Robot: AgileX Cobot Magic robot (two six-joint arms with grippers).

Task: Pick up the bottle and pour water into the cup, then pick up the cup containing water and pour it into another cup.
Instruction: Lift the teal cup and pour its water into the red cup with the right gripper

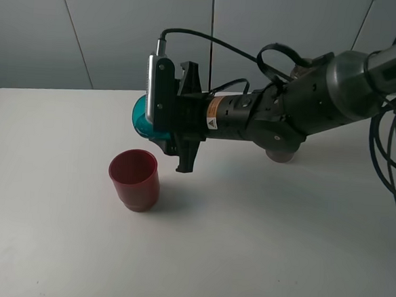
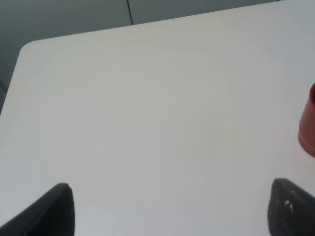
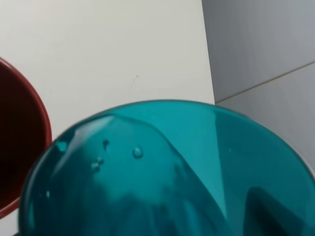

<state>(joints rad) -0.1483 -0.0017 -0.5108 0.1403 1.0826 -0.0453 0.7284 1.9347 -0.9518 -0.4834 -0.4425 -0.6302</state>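
Note:
The teal cup (image 1: 141, 116) lies tipped on its side in the air, with my right gripper (image 1: 160, 122) shut on it. Its mouth points down-left over the red cup (image 1: 135, 178), which stands upright on the white table. In the right wrist view the teal cup (image 3: 162, 172) fills the frame with droplets on its wall, and the red cup's rim (image 3: 29, 123) shows beside it. The bottle is mostly hidden behind the right arm; only a grey-brown bit (image 1: 279, 155) shows beneath it. My left gripper (image 2: 167, 209) hovers open over bare table, with the red cup (image 2: 308, 123) at the edge of its view.
The white table (image 1: 279, 249) has rounded corners and a grey wall behind it. Black cables (image 1: 388, 155) hang at the right side. The right arm stretches across the middle of the table from the right.

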